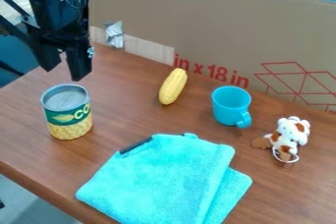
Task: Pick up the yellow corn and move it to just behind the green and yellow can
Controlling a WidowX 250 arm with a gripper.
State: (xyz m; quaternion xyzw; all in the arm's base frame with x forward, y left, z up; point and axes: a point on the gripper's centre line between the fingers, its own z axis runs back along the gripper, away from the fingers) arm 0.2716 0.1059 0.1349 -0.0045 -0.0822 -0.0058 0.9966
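Note:
My gripper (64, 72) hangs at the upper left, its two black fingers spread apart with nothing between them. Below it a can (68, 112) with a green and yellow corn label stands upright, not touched by the fingers. To the right of the can lies a yellow corn cob (173, 86). A turquoise mug (231, 105) stands upright right of the cob, its handle toward the front. A folded turquoise cloth (160, 181) covers the front middle, with a dark strip at its upper left edge. A small white and brown plush toy (289, 136) sits at the right.
A cardboard panel (216, 26) stands along the back of the wooden table (125, 110), with a silvery piece of tape (114, 35) on it near the arm. The table's front left edge runs below the can and the cloth.

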